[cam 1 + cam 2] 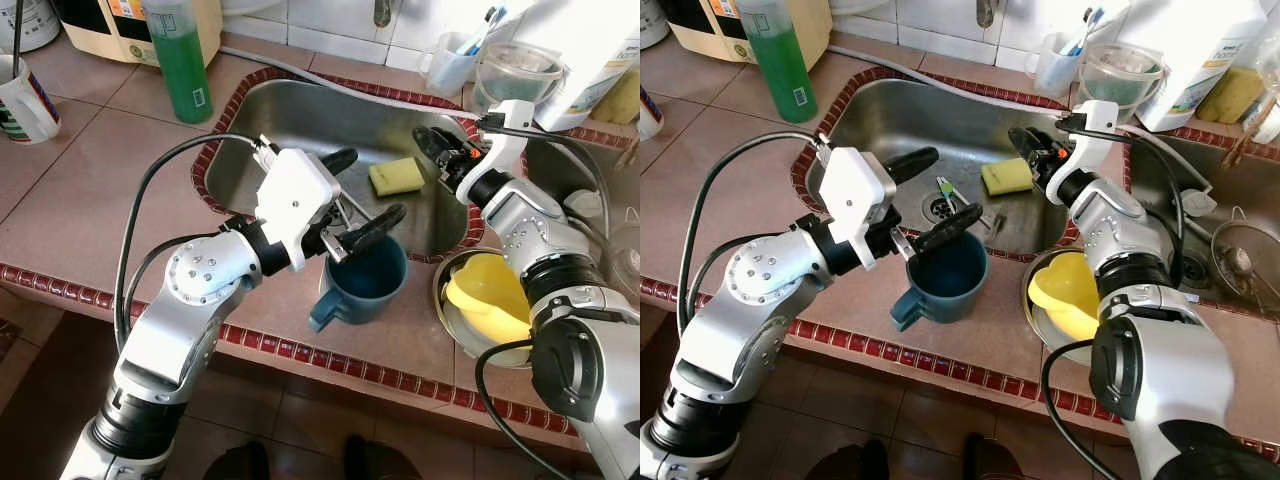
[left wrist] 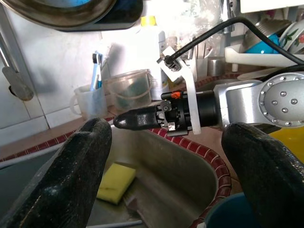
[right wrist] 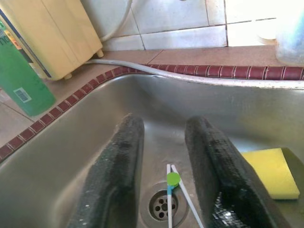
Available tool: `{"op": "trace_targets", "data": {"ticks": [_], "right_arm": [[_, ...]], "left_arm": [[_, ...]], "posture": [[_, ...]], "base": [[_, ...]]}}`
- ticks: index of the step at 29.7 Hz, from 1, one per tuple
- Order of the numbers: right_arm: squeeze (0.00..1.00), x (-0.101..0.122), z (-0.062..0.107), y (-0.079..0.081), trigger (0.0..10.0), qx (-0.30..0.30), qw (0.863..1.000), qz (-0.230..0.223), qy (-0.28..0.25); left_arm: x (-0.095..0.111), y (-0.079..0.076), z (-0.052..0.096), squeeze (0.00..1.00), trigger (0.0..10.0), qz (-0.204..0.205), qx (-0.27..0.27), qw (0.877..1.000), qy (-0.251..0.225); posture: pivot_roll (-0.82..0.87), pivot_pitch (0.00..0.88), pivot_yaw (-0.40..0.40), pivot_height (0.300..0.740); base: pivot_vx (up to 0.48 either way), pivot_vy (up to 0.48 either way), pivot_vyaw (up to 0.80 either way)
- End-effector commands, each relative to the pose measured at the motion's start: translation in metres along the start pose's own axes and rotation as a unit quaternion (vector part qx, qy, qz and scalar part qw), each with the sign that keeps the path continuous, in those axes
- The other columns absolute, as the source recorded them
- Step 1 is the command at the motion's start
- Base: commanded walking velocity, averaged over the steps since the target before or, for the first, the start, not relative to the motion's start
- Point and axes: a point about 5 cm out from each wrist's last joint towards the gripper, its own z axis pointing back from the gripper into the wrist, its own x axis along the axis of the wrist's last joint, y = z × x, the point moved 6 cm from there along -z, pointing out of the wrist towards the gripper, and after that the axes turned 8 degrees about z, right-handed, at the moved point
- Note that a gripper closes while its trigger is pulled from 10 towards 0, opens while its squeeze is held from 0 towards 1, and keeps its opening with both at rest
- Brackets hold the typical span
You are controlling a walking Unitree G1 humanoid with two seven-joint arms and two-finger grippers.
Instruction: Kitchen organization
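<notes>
You're looking down at a brown tile counter (image 1: 90, 190) with a red tile trim and a steel sink (image 1: 300, 125) set in it. At the back stand a green bottle (image 1: 180, 60), a cream box (image 1: 110, 25) and a clear cup w/ toothbrushes (image 1: 452, 62).

Your left arm is bent at the elbow and reaches in from the front-left. Its wrist turns toward the sink's back-right. The left gripper (image 1: 362, 194) has its two black fingers spread wide w/ nothing between them. One finger is out over the sink. The other finger (image 1: 375, 228) hangs right over the rim of the blue mug (image 1: 362, 282); can't tell if it touches.

The blue mug stands upright on the counter, just in front of the sink. Its mouth faces up and its handle points to the front-left, toward your left arm.

Your right arm comes in from the right side and bends so its wrist points left across the sink. The right gripper (image 1: 1025, 147) hangs over the sink w/ its fingers (image 3: 116, 180) a little apart, holding nothing.

In the sink, a yellow sponge (image 1: 397, 176) lies flat near the right gripper, just beside its tips. A thin tool w/ a green bit (image 3: 172, 183) lies by the drain (image 3: 161, 205), long axis running toward the drain, between the right fingers in the right wrist view.

A yellow bowl (image 1: 490, 297) sits tilted in a metal dish (image 1: 450, 315) on the counter, right of the mug.
</notes>
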Motion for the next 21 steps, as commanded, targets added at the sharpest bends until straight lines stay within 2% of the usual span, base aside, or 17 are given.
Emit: {"op": "trace_targets", "data": {"ticks": [1,9,18,21], "right_arm": [[1.00,0.011,-0.001,-0.002,10.0,0.002,1.000,0.000,-0.012],[1.00,0.023,-0.002,-0.003,10.0,-0.001,0.999,0.005,-0.034],[1.00,0.054,0.002,-0.012,10.0,-0.016,0.996,0.005,-0.092],[1.00,0.066,0.005,-0.015,10.0,-0.019,0.993,0.007,-0.116]], "left_arm": [[0.000,-0.002,-0.001,0.00,10.0,-0.006,-0.008,1.000,-0.001],[0.002,0.003,-0.001,0.00,10.0,-0.010,0.000,1.000,-0.004],[0.009,0.024,-0.001,0.00,10.0,-0.008,0.046,0.999,-0.023],[0.013,0.036,0.000,0.00,10.0,-0.011,0.067,0.997,-0.030]], "posture": [[-0.13,0.232,-0.073,0.732],[-0.13,0.214,-0.073,0.732],[-0.12,0.167,-0.072,0.732],[-0.12,0.145,-0.070,0.732]], "base": [[0.000,0.000,0.00],[0.000,0.000,0.00],[0.000,0.000,0.00],[0.000,0.000,0.00]]}}
